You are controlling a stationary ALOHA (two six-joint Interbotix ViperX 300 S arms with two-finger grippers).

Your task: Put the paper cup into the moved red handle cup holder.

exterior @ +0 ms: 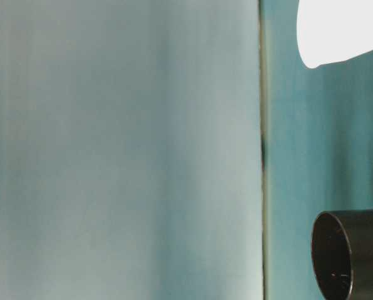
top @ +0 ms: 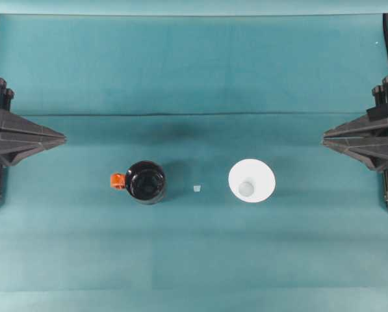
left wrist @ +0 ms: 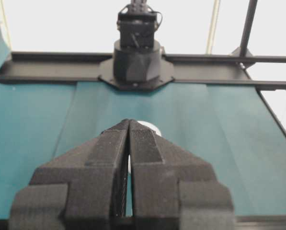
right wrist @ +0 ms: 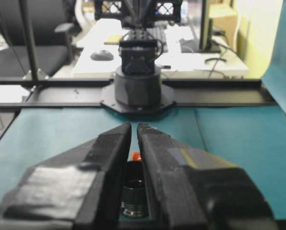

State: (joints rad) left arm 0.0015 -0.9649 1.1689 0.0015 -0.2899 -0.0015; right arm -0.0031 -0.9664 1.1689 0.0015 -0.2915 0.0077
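The white paper cup (top: 251,181) stands upright right of the table's middle, its greyish base visible through the wide rim. It also appears in the table-level view as paper cup (exterior: 339,31), and as a white sliver, paper cup (left wrist: 151,127), beyond the left fingertips. The glossy black red handle cup holder (top: 145,182) stands left of centre, its orange tab (top: 117,181) pointing left; holder (exterior: 352,253), holder (right wrist: 134,194). My left gripper (top: 62,138) (left wrist: 129,123) is shut and empty at the left edge. At the right edge my right gripper (top: 325,136) (right wrist: 134,126) is shut and empty too.
A tiny pale scrap (top: 196,188) lies between holder and cup. The teal cloth (top: 194,260) covers the whole table. Each wrist view looks across at the other arm's black base (left wrist: 137,57) (right wrist: 137,86) and the frame rails.
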